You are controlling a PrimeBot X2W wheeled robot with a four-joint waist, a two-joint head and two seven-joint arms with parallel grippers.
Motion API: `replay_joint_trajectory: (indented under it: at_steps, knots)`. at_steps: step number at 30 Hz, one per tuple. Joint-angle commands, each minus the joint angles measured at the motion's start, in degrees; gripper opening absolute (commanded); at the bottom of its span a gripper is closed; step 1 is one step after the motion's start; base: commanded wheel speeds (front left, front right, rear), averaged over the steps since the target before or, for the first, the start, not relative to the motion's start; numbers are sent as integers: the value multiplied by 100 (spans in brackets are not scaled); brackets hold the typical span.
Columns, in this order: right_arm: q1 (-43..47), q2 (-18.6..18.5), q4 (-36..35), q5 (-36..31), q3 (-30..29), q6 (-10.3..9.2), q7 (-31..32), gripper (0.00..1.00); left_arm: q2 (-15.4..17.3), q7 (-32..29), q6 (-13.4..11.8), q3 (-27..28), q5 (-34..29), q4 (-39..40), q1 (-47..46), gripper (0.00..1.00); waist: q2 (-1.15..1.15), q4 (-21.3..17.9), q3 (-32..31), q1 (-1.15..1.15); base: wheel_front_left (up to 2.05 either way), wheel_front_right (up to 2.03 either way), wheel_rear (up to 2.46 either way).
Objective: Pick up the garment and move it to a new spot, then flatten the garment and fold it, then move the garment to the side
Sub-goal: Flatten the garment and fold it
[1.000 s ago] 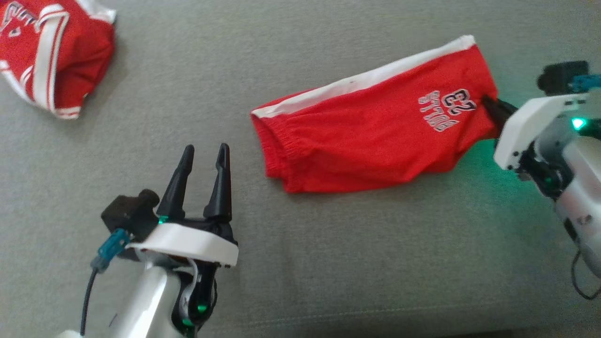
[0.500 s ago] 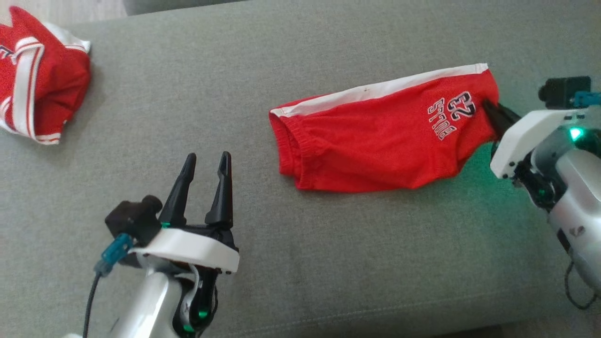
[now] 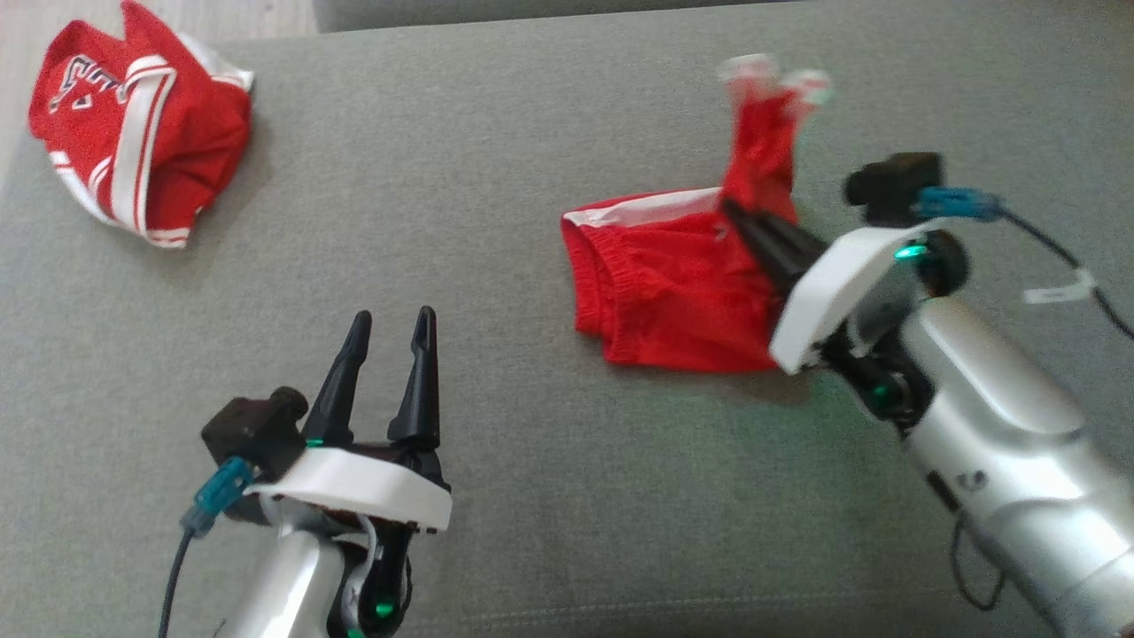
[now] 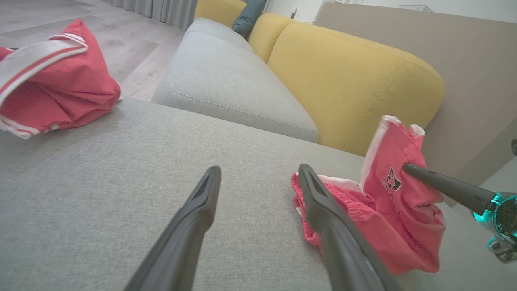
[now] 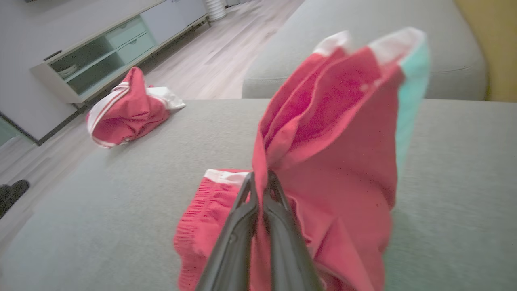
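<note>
The garment [image 3: 673,297] is a pair of red shorts with a white side stripe, lying on a grey cushion [image 3: 496,177]. My right gripper [image 3: 731,213] is shut on its leg end, which stands up over the waistband half; the pinch shows in the right wrist view [image 5: 261,178], and the raised leg end with its printed logo shows in the left wrist view [image 4: 398,169]. My left gripper [image 3: 390,319] hovers open and empty over the cushion, left of the shorts [image 4: 347,202].
A crumpled red and white jersey [image 3: 133,146] lies at the cushion's far left corner [image 4: 48,76] [image 5: 129,109]. Beyond are another grey seat [image 4: 226,76], yellow backrests [image 4: 355,81], wooden floor and a low cabinet [image 5: 101,48].
The right gripper has swung left and up, lifting the shorts' leg end off the cushion and over toward the waistband. The head camera has shifted. The left gripper stays put.
</note>
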State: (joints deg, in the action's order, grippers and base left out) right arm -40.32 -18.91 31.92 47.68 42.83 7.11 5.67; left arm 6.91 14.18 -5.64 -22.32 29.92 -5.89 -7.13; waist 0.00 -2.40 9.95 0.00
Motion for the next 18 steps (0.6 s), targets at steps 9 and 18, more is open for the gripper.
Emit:
replay_joint_trajectory:
  at_steps: [9,18]
  knots:
    - [89,727,-163,-236,82,37,379,0,-11,55,-19,179,16,148,-205,100,0,276,145,0,0,0,0]
    - [50,965,124,-357,219,37,372,95,-50,66,10,200,16,99,-272,100,0,360,227,0,0,0,0]
